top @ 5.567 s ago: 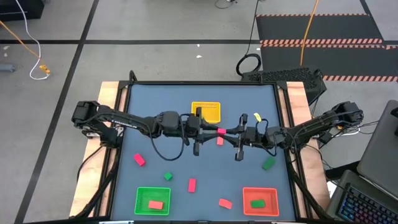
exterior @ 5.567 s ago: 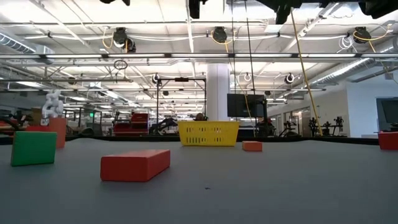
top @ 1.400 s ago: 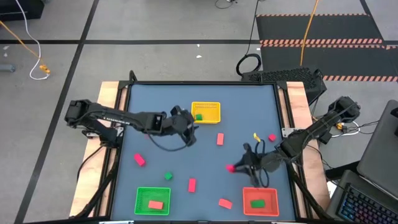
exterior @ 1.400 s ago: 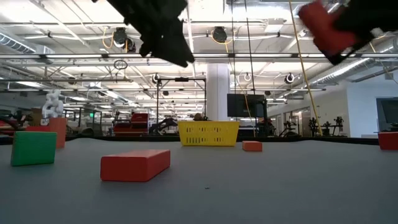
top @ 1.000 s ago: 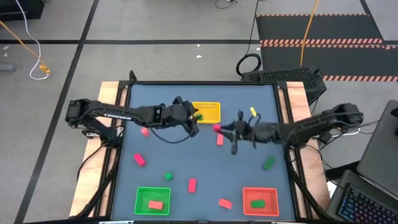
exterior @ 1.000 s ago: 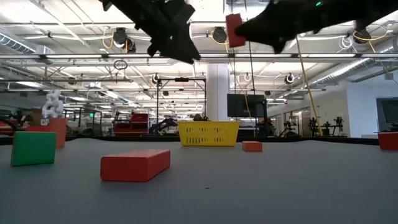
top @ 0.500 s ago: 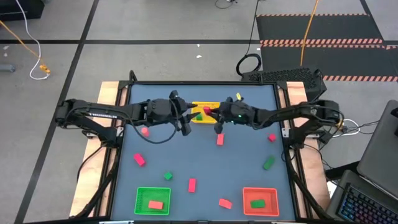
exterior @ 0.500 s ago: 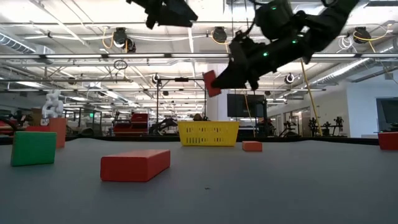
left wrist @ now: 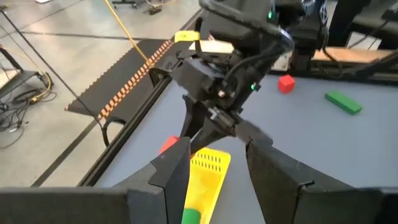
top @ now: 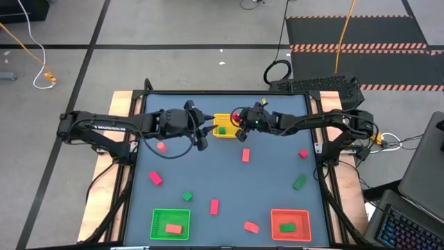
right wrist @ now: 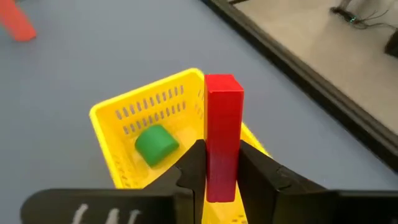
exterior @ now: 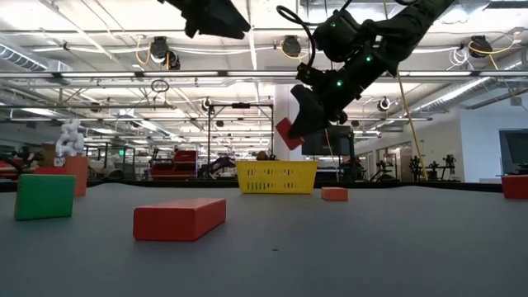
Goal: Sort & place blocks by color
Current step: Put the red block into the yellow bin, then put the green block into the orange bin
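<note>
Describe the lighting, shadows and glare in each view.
Low view: bright ceiling lights backlight the right tool and left tool into dark shapes. Right wrist view: even light on the red block and yellow basket. High view: no glare on the table.

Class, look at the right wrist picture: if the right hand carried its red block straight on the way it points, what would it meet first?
Probably the yellow mesh basket: the right hand, shut on the red rectangular block, points down at it. A green block lies inside. Depth is unclear.
</note>
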`<state>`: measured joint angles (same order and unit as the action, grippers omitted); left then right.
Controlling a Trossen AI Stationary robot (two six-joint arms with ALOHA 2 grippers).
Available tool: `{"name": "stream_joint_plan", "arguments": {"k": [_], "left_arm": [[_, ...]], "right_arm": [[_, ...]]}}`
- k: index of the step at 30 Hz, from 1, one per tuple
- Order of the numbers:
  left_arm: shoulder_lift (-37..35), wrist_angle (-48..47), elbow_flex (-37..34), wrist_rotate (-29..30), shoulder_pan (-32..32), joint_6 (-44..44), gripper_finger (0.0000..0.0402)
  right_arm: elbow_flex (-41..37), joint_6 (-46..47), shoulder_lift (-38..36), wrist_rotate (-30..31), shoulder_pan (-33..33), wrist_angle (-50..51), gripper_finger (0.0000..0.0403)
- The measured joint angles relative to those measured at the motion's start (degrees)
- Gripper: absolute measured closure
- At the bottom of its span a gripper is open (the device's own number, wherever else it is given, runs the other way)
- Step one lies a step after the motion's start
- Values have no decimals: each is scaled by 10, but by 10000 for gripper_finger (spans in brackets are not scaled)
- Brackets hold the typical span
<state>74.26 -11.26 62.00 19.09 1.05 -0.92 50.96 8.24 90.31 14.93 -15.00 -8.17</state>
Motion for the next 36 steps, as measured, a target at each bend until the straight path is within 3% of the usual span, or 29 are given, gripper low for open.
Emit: {"name": "stream_joint_plan", "arguments": {"k": [5,12,19,27,32,36], "left_arm": [[-21,-39,0,3,-11,-18,243],[-30,-65,-1,20,-37,-26,243],[-31,-62,0,26,-50,-29,243],[-31,-61,0,32,-49,-31,243],[-39,-86,0,35,-55,-41,243],[-54,-124,-1,35,-68,-50,243]], "right_arm": [[0,3,0,-2,1,10,301],[0,16,0,-1,1,18,218],[3,-10,0,-49,2,-91,173],[177,-19,70,-61,-3,154,180],[316,-90,147,-93,-4,318,181],[378,-136,195,-112,-5,387,181]]}}
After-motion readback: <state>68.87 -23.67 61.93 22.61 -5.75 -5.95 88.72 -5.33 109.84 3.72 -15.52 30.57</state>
